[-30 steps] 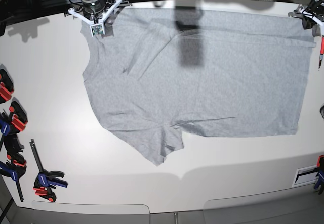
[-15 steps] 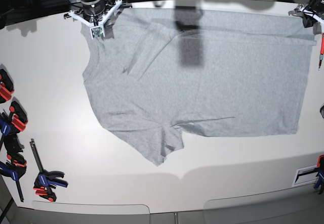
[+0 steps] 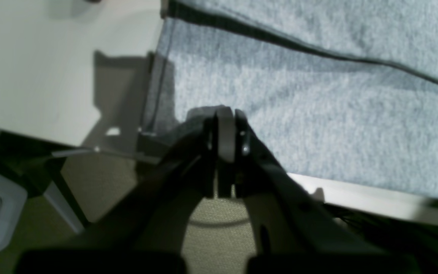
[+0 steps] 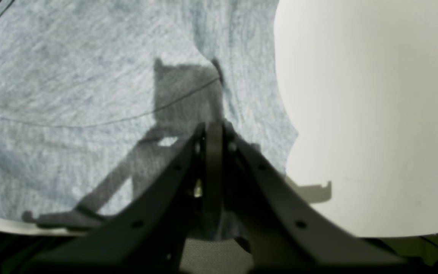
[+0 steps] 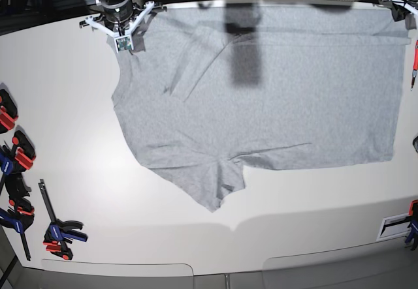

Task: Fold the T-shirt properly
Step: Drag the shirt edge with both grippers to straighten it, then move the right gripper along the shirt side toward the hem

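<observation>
The light grey T-shirt point(image 5: 261, 106) lies spread on the white table point(image 5: 65, 119), plain side up, with one sleeve pointing to the front point(image 5: 215, 188). No lettering shows. My right gripper point(image 5: 122, 41) is shut on the shirt's far left corner; in the right wrist view the jaws point(image 4: 213, 131) pinch the fabric point(image 4: 70, 95) near its edge. My left gripper point(image 5: 400, 10) is at the far right corner; in the left wrist view it point(image 3: 224, 116) is shut on the hem of the shirt point(image 3: 299, 114) by the table's far edge.
Several red, blue and black clamps point(image 5: 13, 165) lie along the table's left edge, one more at the front left point(image 5: 62, 231). A red-handled tool point(image 5: 414, 64) and another clamp point(image 5: 411, 222) sit at the right edge. A dark shadow point(image 5: 245, 54) falls on the shirt.
Both grippers have moved a little, and the whole shirt has slid slightly right.
</observation>
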